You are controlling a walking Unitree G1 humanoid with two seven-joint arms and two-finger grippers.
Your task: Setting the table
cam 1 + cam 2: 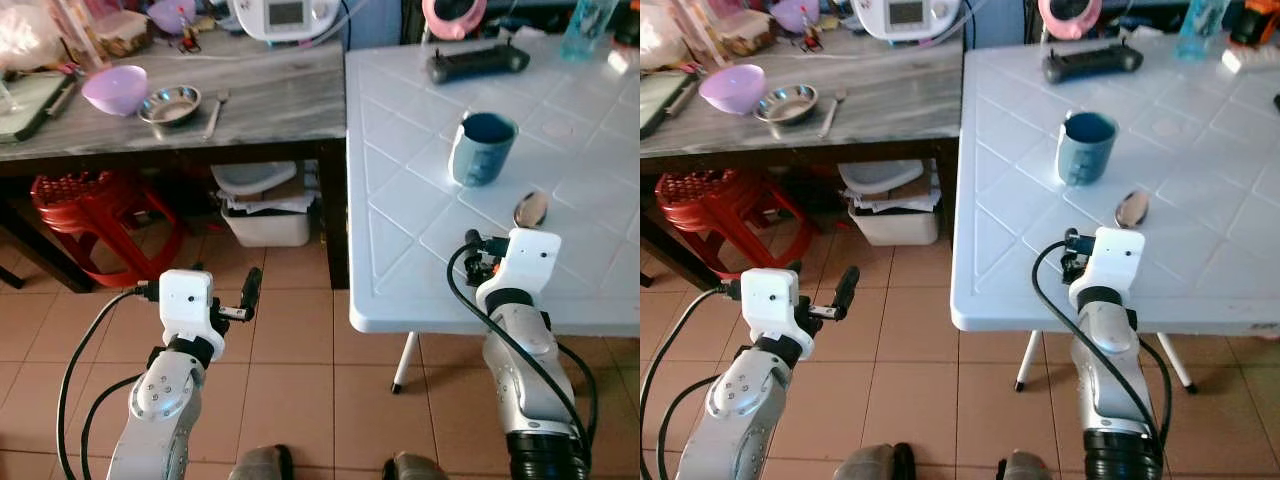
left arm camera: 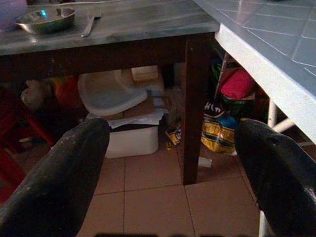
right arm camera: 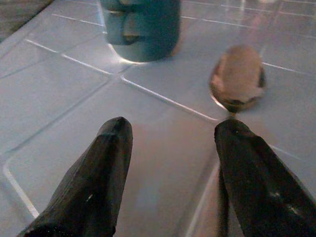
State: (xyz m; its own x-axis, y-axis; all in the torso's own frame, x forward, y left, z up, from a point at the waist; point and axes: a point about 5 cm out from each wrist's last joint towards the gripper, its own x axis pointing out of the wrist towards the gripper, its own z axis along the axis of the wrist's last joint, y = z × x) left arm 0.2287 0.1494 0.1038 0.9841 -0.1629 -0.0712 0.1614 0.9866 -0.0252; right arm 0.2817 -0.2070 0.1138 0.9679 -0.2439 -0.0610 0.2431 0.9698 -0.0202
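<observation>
The right gripper hovers low over the white table, its two black fingers spread apart and holding nothing. A metal spoon lies flat on the table just ahead of it, the bowl pointing away and the thin handle running back under or right beside one finger; I cannot tell whether that finger touches it. Just past the spoon stands a blue mug, upright, close to the spoon's bowl but apart from it.

The risks as I judge them: the spoon lies flat on a smooth surface, so a closing finger could push it aside or skate over the handle instead of lifting it. A shove forward could knock the spoon against the mug. The spoon also lies fairly near the table's front edge, so a backward drag might slide it off onto the tiled floor.

The left gripper hangs idle above the floor, also open and empty, facing the space under the grey wooden table. On that table sit a purple bowl, a steel bowl and a fork, probably more of the setting yet to be fetched.

As for writing, a yellow bag under the white table bears dark letters, too small and dim to read.
</observation>
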